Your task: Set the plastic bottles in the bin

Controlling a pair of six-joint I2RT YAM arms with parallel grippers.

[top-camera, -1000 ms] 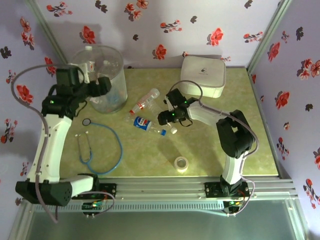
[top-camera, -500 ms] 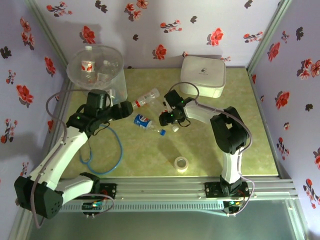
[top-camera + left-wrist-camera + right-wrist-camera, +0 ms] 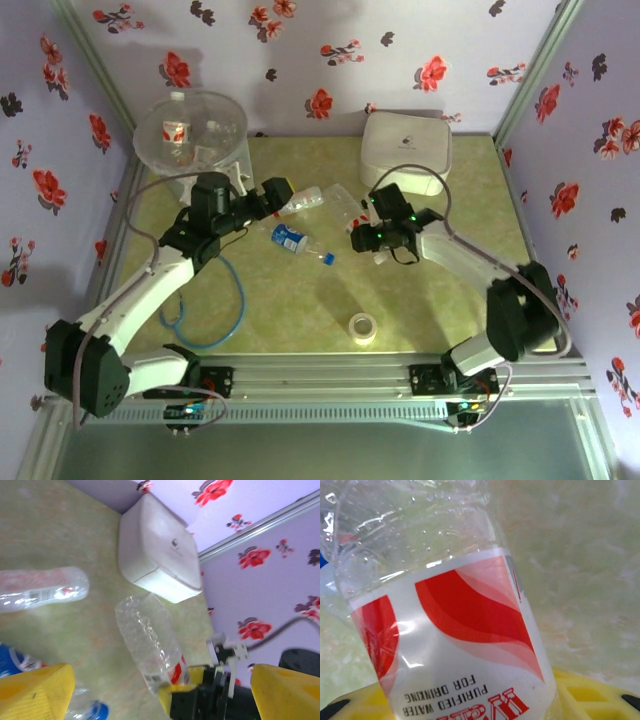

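**Three bottles out on the table, one of them in the grip**

We count part of the job as done. The bin [image 3: 240, 140] stands at the far left corner of the table [image 3: 450, 300], and through its clear wall we see bottles in the bin [image 3: 178, 130], one with a red label. How many are inside we cannot tell.

Three bottles are outside it. A red-label bottle [image 3: 300, 200] lies on its side near the middle of the table, well below the left pincer [image 3: 279, 192]. That pincer's yellow fingers stand wide apart with nothing between them. A blue-label bottle [image 3: 293, 240] with a blue cap lies just nearer to us, between the two arms. The third is a crushed bottle [image 3: 147, 640], clear with a red label. The right pincer [image 3: 358, 238] looks clamped on its labelled end, and in the right wrist view that label sits close against the yellow finger.

What is left, as we judge it, is to carry the crushed bottle across to the bin and drop it in. After that come the two bottles lying loose. The left pincer looks meant for the crushed one, since it is open and pointing towards it.

The white box [image 3: 405, 150], the stethoscope [image 3: 205, 300] and the roll of tape [image 3: 363, 328] are not part of the job and can stay where they are.
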